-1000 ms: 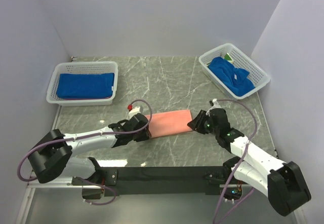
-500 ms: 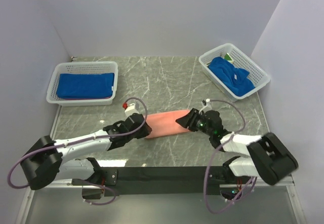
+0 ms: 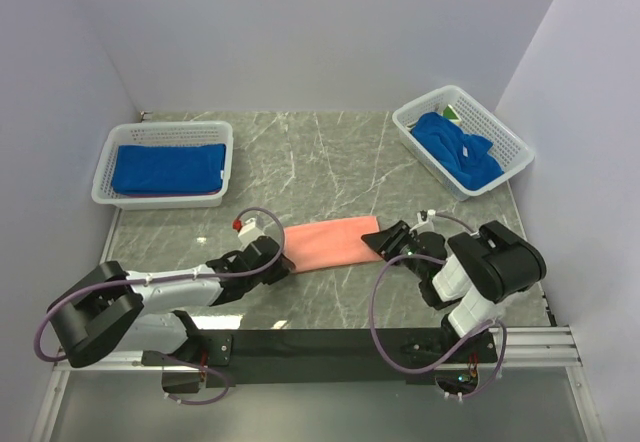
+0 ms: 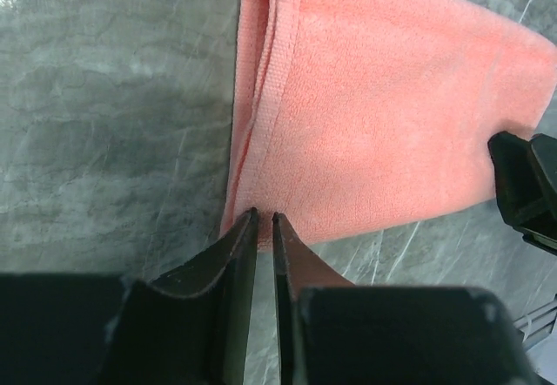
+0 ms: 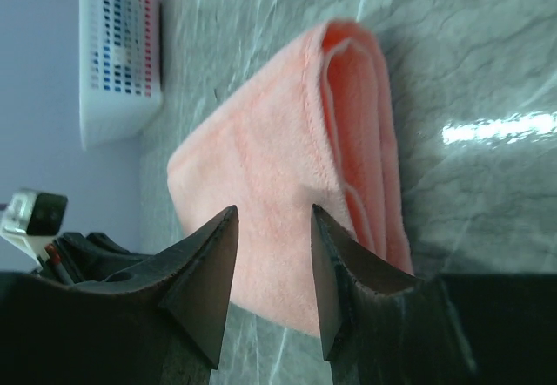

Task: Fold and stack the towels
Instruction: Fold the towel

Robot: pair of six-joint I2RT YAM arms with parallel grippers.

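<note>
Plainly saw the salmon-pink towel (image 3: 328,241) folded into a long strip, lying flat on the grey marbled table (image 3: 330,162), near the front edge and between the two arms. Found the left gripper (image 4: 265,218) low at the strip's left end, fingers drawn nearly together with only a thin slit between them. Placed its tips right at the near corner of the cloth, beside the layered hem. Could not tell whether any cloth sat in that slit. Noted the right gripper (image 5: 272,211) at the opposite end, fingers spread apart, with the rounded fold of the towel showing between them and nothing clamped. Made out several layers at that fold in the right wrist view. Saw a white lattice basket (image 3: 105,172) at the far left of the table, holding a royal blue towel (image 3: 168,168) folded flat. Saw a second white basket (image 3: 505,134) at the far right, set at an angle, with another blue towel (image 3: 455,150) bunched loosely inside and a sliver of pale cloth with green (image 3: 452,114) at its far corner. Judged both baskets well apart from the salmon-pink towel.
</note>
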